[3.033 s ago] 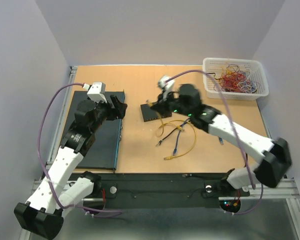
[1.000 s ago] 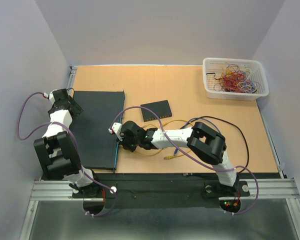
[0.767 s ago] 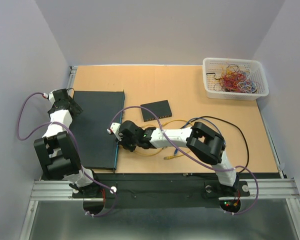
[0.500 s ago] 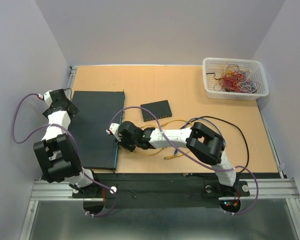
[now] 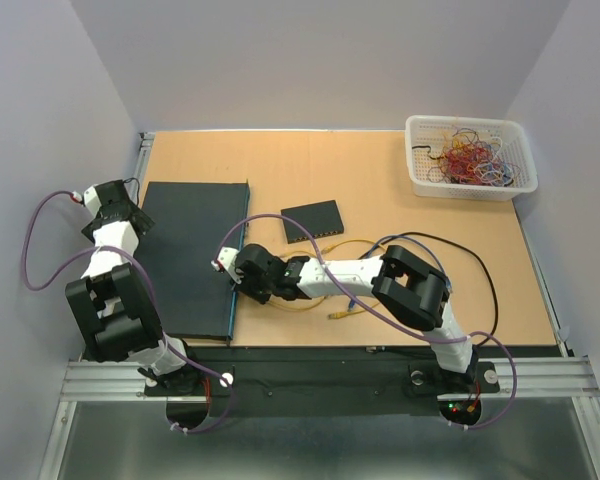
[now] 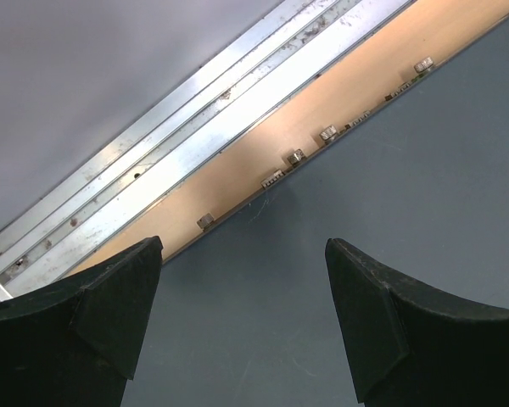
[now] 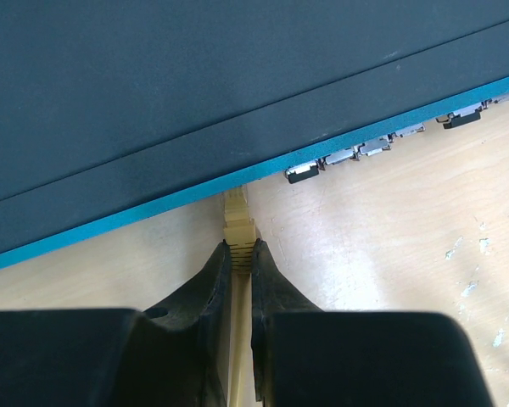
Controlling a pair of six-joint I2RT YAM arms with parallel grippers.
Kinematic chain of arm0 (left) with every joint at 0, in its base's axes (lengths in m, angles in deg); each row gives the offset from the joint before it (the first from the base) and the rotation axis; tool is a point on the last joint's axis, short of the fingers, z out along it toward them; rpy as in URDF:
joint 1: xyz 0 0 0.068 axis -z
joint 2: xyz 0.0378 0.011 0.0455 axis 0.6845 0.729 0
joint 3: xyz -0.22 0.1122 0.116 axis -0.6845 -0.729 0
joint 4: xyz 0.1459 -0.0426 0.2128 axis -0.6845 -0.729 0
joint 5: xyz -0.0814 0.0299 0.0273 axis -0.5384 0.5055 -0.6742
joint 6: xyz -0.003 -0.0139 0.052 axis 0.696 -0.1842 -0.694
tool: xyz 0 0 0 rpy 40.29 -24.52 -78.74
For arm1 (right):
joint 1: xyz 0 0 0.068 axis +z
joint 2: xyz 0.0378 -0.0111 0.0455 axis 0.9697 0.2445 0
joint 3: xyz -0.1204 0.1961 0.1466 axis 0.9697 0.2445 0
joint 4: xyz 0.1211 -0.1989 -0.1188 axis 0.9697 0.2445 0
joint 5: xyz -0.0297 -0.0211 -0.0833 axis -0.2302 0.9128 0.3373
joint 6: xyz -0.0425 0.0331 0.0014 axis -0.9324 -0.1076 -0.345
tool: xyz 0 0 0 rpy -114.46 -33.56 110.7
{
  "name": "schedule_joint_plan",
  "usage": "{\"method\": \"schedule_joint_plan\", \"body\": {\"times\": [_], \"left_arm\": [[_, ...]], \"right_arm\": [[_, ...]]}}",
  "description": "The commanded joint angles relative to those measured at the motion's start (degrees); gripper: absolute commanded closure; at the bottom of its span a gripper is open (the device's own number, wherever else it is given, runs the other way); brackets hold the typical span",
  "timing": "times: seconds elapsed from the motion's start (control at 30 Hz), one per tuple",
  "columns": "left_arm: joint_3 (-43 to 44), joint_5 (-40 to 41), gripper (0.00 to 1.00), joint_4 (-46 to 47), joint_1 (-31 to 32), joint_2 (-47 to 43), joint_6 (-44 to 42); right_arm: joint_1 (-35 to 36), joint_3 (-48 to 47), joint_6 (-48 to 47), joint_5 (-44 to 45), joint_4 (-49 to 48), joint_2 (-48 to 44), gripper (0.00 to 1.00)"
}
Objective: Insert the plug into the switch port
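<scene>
Right gripper [image 7: 239,250] is pinched tight on the yellow plug [image 7: 237,216], whose tip is against the teal right-hand face of the big switch [image 5: 190,255]. Can't tell if it's seated. Left gripper [image 6: 242,254] is spread wide and holds nothing, over the switch's far-left corner.

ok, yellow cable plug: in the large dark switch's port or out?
Not seated, at most tip-in: the yellow plug, pinched in the right gripper, meets the teal front edge of the switch, its body mostly exposed.
</scene>
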Motion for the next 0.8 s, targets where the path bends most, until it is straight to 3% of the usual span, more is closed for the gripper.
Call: {"method": "schedule_joint_plan", "body": {"times": [0.0,0.77], "left_arm": [[0.90,0.89,0.11,-0.02,-0.26,0.21,0.01],[1.25,0.01,0.11,0.07,-0.26,1.01,0.01]], "right_arm": [[-0.78,-2.02,-1.40,6.39,-2.85,-2.31,1.00],[0.27,-4.91,-0.09,1.56,-1.00,-2.58,1.00]]}}
